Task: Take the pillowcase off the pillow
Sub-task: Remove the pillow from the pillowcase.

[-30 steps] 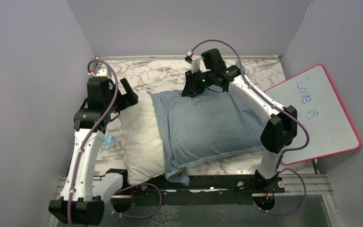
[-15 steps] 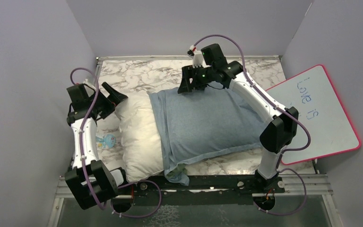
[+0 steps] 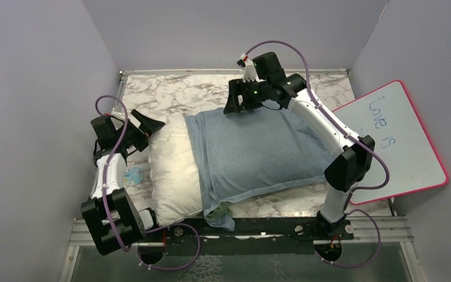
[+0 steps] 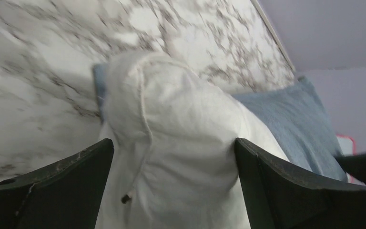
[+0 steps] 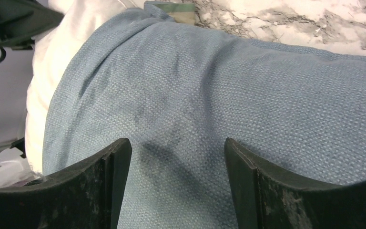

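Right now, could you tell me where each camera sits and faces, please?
Top external: above and behind, looking down on pillow, pillowcase, left arm, right arm.
Left wrist: on the left end effector, fingers framing the pillow's corner.
Right wrist: on the right end effector, fingers framing the pillowcase.
Both wrist views share pillow and pillowcase.

Marble-patterned tabletop (image 3: 173, 93), pink-rimmed whiteboard (image 3: 414, 161) with blue handwriting at right, small pale-blue round item (image 3: 134, 174) on tabletop at left
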Robot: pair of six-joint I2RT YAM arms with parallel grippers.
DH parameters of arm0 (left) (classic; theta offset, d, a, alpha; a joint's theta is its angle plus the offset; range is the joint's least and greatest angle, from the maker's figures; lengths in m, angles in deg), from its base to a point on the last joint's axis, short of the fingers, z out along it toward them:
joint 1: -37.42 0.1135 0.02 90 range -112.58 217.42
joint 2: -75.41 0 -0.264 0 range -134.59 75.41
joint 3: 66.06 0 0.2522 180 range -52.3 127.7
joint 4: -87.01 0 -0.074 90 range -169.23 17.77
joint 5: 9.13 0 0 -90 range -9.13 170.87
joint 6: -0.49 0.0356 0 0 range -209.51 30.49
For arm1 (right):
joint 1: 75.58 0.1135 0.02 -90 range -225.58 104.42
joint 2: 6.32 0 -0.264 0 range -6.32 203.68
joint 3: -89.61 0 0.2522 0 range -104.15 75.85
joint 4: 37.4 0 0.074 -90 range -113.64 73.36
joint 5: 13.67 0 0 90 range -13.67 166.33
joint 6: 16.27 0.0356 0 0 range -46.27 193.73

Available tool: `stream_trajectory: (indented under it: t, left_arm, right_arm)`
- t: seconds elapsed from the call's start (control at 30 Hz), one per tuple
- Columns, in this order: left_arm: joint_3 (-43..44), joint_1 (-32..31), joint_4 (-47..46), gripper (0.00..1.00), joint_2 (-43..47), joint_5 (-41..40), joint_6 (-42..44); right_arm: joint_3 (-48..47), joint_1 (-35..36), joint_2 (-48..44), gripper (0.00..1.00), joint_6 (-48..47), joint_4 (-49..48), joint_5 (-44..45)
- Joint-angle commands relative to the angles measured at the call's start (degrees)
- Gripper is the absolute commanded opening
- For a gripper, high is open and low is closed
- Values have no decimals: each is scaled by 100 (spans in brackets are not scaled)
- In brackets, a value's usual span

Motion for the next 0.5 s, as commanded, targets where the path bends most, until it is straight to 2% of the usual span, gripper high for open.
stream_trajectory:
  t: [0.0,0.1,0.2,0.27,0.33,0.37,0.47]
  left_arm:
    - [788,239,901,99,123,-1812,796]
    - [871,266,965,99,-65,-1629,795]
    - [468,266,423,99,-290,-581,706]
    - [-33,266,-551,99,-447,391,287]
    - [-730,259,-2407,99,-669,1406,-987]
    - [-985,253,-3120,99,-810,1656,-1384]
    - [-1074,141,-3398,99,-1003,1855,-1376]
  right_arm:
    - [207,30,-303,76,-170,-101,-564]
    - [334,26,-244,75,-184,-165,-809]
    - [356,26,-136,75,-189,-128,-973]
    - [364,30,-77,73,-182,-116,-1060]
    - [362,33,-51,73,-187,-93,-1099]
    - [375,29,-48,73,-198,-83,-1111]
    - [492,33,-96,73,-208,-134,-1127]
